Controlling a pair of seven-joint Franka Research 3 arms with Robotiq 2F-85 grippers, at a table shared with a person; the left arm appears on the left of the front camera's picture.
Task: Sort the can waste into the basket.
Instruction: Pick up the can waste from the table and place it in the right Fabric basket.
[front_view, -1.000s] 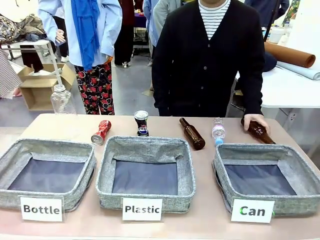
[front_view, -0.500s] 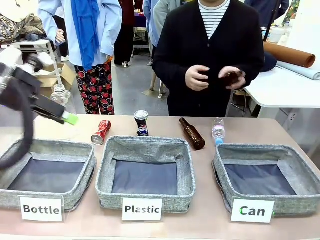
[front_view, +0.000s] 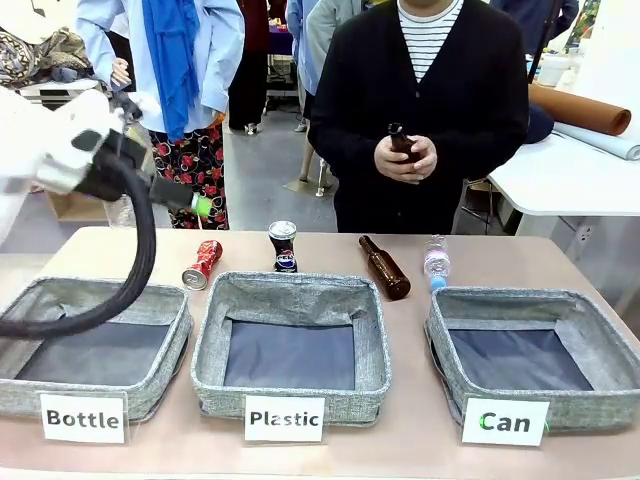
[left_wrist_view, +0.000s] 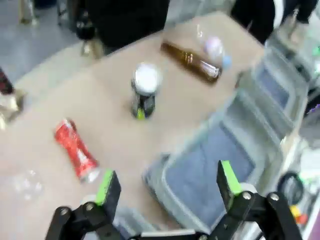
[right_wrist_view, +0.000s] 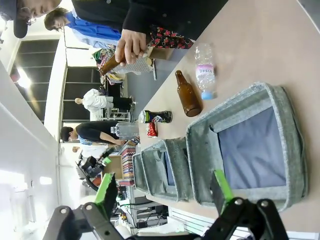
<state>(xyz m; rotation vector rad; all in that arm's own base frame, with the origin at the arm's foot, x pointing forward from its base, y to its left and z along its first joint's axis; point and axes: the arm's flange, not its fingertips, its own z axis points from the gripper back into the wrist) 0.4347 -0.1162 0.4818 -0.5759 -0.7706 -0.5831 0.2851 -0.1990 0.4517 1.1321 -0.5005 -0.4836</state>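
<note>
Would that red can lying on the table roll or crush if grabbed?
The red can lies on its side on the table, so a nudge would probably roll it. It looks dented, so it is likely thin, light, and easily crushed.

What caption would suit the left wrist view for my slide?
Open left gripper over the table, facing the lying red can and the upright Pepsi can.
</note>
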